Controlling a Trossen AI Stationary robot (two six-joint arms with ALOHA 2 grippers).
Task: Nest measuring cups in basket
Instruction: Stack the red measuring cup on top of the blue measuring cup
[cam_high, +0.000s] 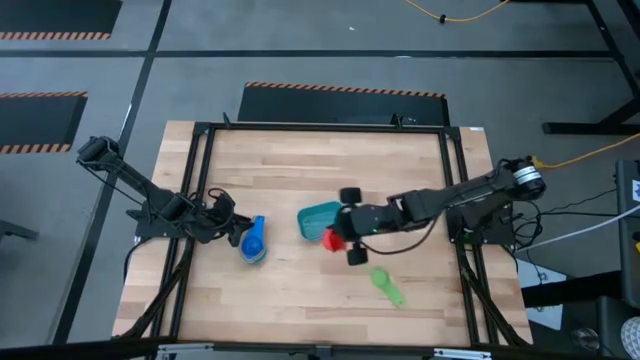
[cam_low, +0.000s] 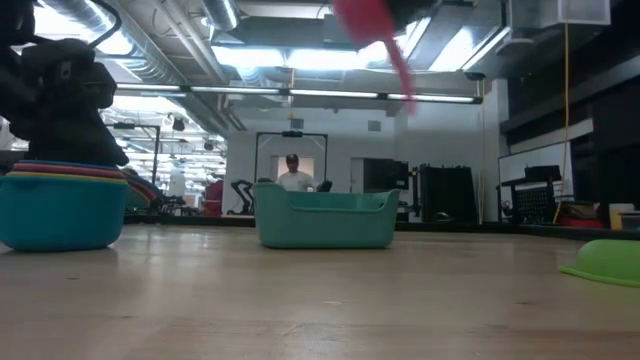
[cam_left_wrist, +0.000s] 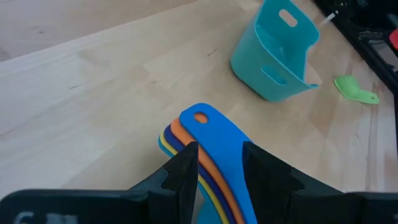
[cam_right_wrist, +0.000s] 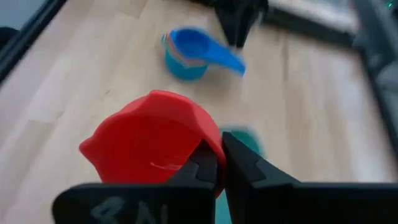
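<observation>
A stack of nested measuring cups (cam_high: 253, 242) stands on the table left of centre, light blue on the outside, its handles fanned toward my left gripper (cam_left_wrist: 217, 171), which is shut on them. The teal basket (cam_high: 319, 220) sits upright mid-table. My right gripper (cam_right_wrist: 219, 163) is shut on a red measuring cup (cam_right_wrist: 149, 140) held in the air by the basket's near right corner (cam_high: 330, 238). A green measuring cup (cam_high: 387, 285) lies mouth down near the front right. In the low view only a red slanting piece (cam_low: 380, 45) shows at the top. My left gripper pinches the fanned stack of handles (cam_left_wrist: 219, 155) between its two fingers, which come in low from the table's left and lie along the handles. The cups' bowls rest on the table. My right gripper pinches the red cup at its edge (cam_right_wrist: 208, 146), slanting down from the table's right. The fingers hide whether that is rim or handle. The cup is lifted clear and tipped, its open mouth toward the wrist camera.
Black frame rails (cam_high: 200, 180) run along the table's left, right and far sides. Bare wood (cam_high: 300, 300) lies in front of the basket and the stack. A person (cam_low: 293, 172) shows far off in the room behind the table.
</observation>
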